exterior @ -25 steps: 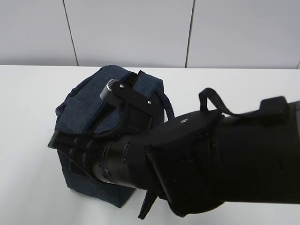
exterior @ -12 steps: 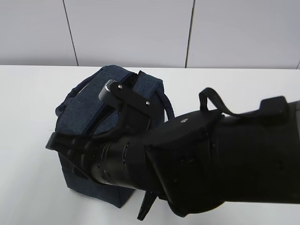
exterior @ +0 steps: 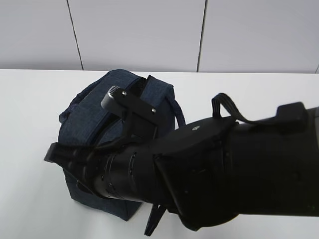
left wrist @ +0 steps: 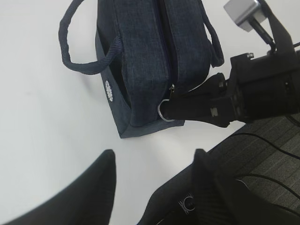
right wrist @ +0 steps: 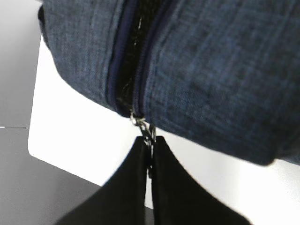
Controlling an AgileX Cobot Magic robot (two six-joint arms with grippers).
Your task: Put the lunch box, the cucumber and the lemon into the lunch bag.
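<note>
Navy fabric lunch bag [left wrist: 154, 56], zipper [right wrist: 133, 70] seemingly closed, two loop handles.

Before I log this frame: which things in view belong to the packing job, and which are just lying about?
Job:
- lunch bag, zipped
- ring pull, pinched in the right gripper
- left gripper, jaws apart, empty

Lying about:
- nothing else on the table
</note>
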